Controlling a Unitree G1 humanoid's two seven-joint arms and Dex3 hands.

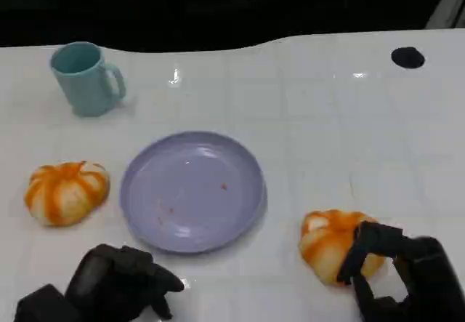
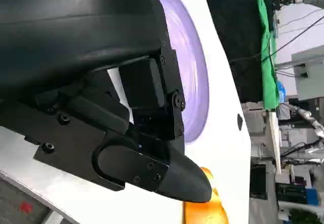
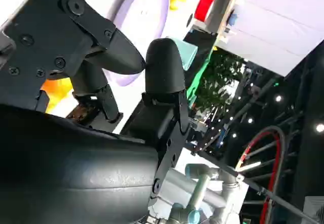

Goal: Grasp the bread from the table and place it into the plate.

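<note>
Head view: the white surface (image 1: 327, 140) carries a purple plate (image 1: 192, 190) at centre. A teal mug (image 1: 86, 78) stands far left. One bread roll (image 1: 65, 191) lies left of the plate, apart from it. A second bread roll (image 1: 330, 243) lies right of the plate, near the front edge. The right hand (image 1: 396, 267) hovers above this roll, fingers curved over its right side, not gripping it. The left hand (image 1: 120, 282) rests near the plate's front left, fingers curled in, holding nothing.

Left wrist view: the left hand (image 2: 126, 128) is close-up, with the plate (image 2: 195, 77) beyond it and a roll (image 2: 205, 211) past that.

Right wrist view: the right hand (image 3: 126, 82) has its fingers closed, with the roll (image 3: 58, 90) behind them.
</note>
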